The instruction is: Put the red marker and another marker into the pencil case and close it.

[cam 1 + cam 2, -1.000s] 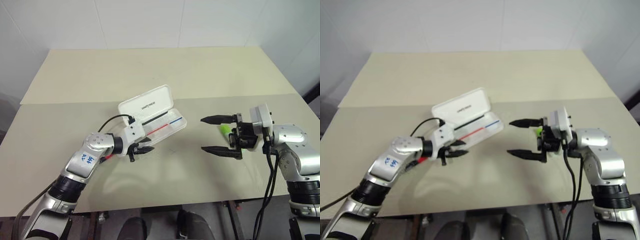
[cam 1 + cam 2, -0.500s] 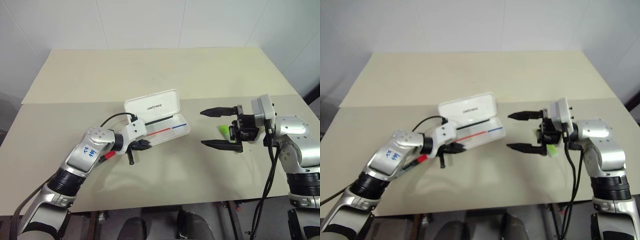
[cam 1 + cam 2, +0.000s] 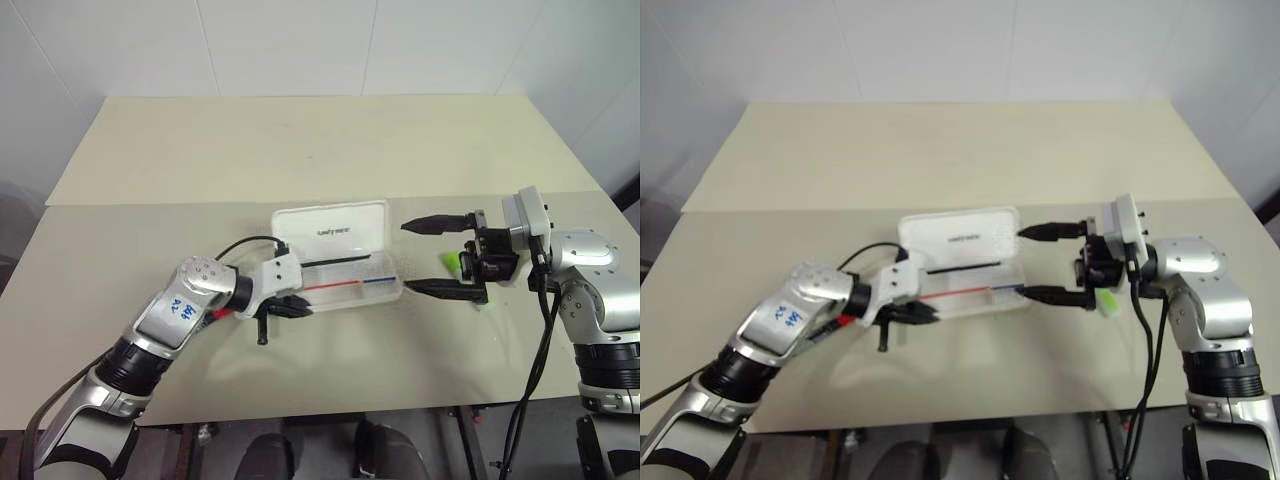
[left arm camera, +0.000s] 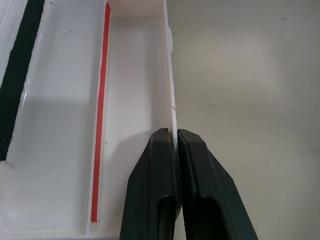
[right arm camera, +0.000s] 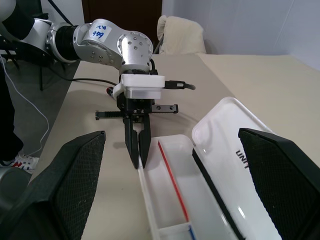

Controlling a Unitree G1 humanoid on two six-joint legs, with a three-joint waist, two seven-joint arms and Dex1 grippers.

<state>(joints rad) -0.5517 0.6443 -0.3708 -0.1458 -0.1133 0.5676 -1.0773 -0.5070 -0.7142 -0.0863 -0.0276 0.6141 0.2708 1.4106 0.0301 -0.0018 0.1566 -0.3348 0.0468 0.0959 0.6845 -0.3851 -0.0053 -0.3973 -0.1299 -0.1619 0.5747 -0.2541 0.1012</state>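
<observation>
Left pincer [image 3: 300, 309] has dragged the pencil case [image 3: 340, 262] rightward.

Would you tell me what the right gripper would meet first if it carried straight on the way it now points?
Probably the pencil case: the right gripper is open, level, and aimed at the case's near end, so its fingers would likely straddle or strike that end first, though depth is hard to judge.

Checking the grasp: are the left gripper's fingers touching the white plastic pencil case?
Touching. Left wrist view: the left gripper is shut on the white plastic pencil case's thin front wall.
</observation>
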